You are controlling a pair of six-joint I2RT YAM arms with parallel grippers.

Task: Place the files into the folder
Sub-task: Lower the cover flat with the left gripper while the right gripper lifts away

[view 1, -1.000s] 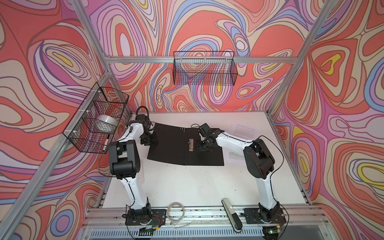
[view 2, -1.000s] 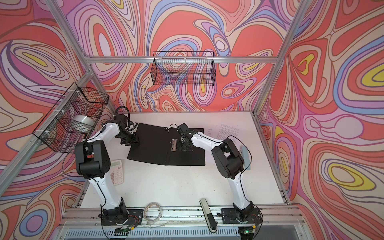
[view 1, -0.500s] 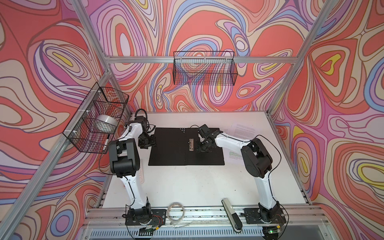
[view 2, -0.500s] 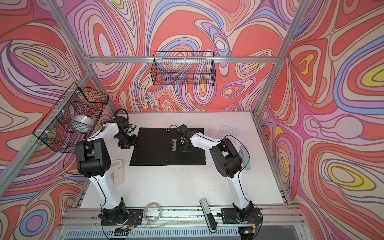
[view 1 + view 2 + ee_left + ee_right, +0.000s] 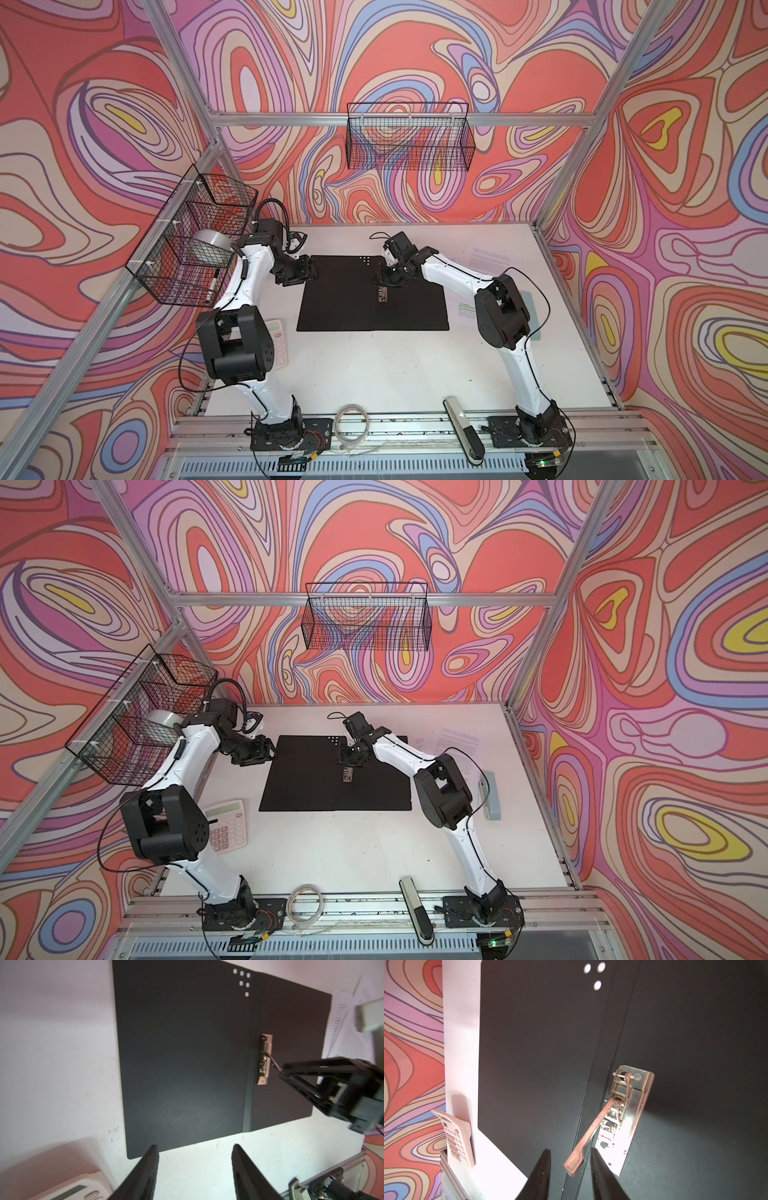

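The folder [image 5: 340, 299] [image 5: 307, 779] lies open flat on the white table, black inside up. Its metal clip [image 5: 382, 294] [image 5: 623, 1115] sits at the spine with its lever [image 5: 591, 1132] raised. My right gripper [image 5: 386, 280] [image 5: 570, 1149] hovers over the clip, open. The lever's tip sits between the fingers with a gap on each side. My left gripper [image 5: 309, 272] [image 5: 195, 1146] stands open and holds nothing at the folder's left edge [image 5: 124, 1105]. The files [image 5: 486, 257] [image 5: 457, 739] [image 5: 345, 1028] lie right of the folder, partly under the right arm.
A calculator [image 5: 278, 340] [image 5: 226, 825] lies left of the folder's near corner. A grey-blue flat object [image 5: 490, 796] sits at the table's right. Wire baskets hang on the left wall [image 5: 195, 241] and back wall [image 5: 409, 137]. A wire coil [image 5: 352, 422] and a black-silver bar [image 5: 463, 432] rest on the front rail.
The folder's left cover, lifted and skewed a second ago, now lies flat. My left gripper has opened and let go of it. The right gripper has moved from right of the clip to over its far end.
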